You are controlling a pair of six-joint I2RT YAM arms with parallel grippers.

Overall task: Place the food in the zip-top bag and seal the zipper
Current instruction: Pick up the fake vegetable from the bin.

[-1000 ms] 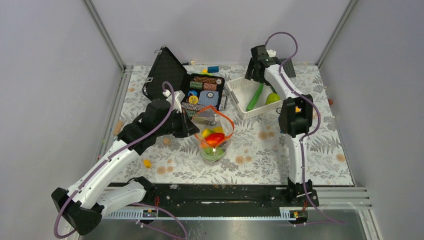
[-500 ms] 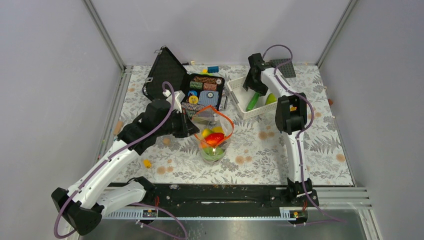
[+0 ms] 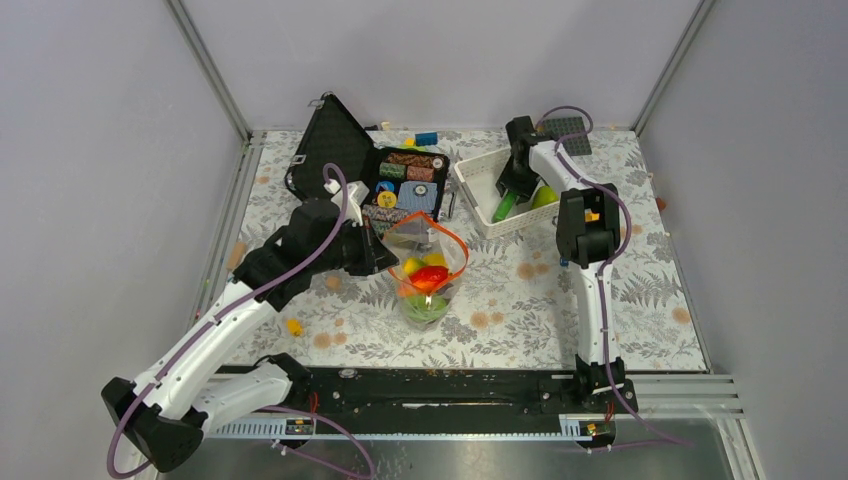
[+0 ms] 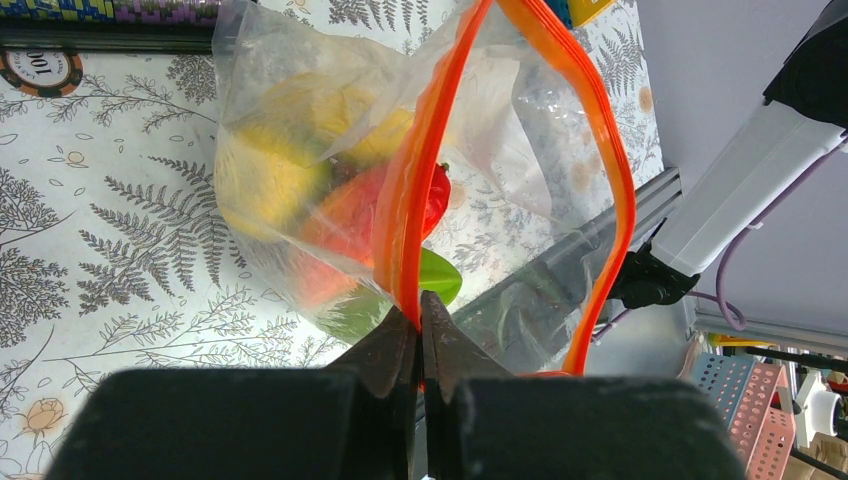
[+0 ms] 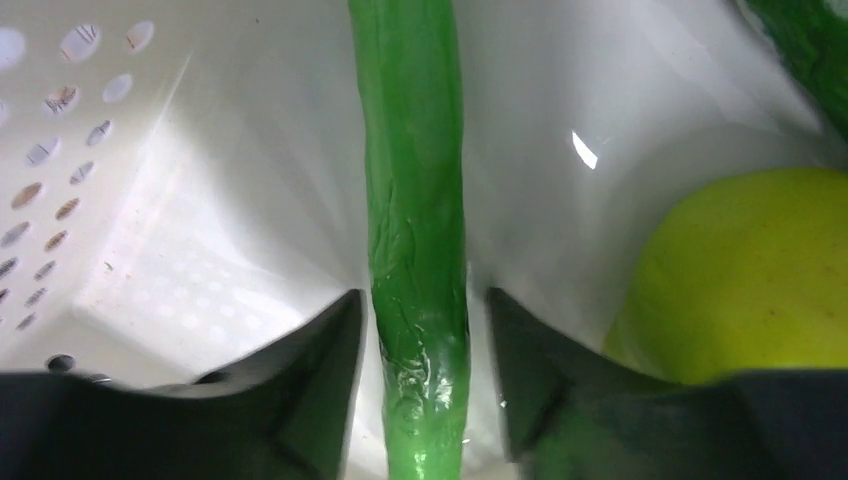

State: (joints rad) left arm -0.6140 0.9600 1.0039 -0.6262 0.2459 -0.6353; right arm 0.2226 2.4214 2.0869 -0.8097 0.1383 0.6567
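Right hand (image 5: 422, 305) dropped astride cucumber (image 5: 413, 180); left hand (image 4: 419, 312) pinches zipper (image 4: 432, 170); chip (image 4: 30, 70): 100.

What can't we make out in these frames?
Cucumber ends: right wrist, cut by frame edges; top external, right gripper covers the far end.
Pear: right wrist, cut by right edge.
Food in zip-top bag: left wrist, crinkled plastic blurs it.
Left gripper pinch on zipper: top external, left arm hides it.

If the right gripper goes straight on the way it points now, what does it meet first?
The green cucumber, which lies between the right gripper's open fingers. The fingertips would probably then reach the floor of the white basket on either side, though depth is unclear.
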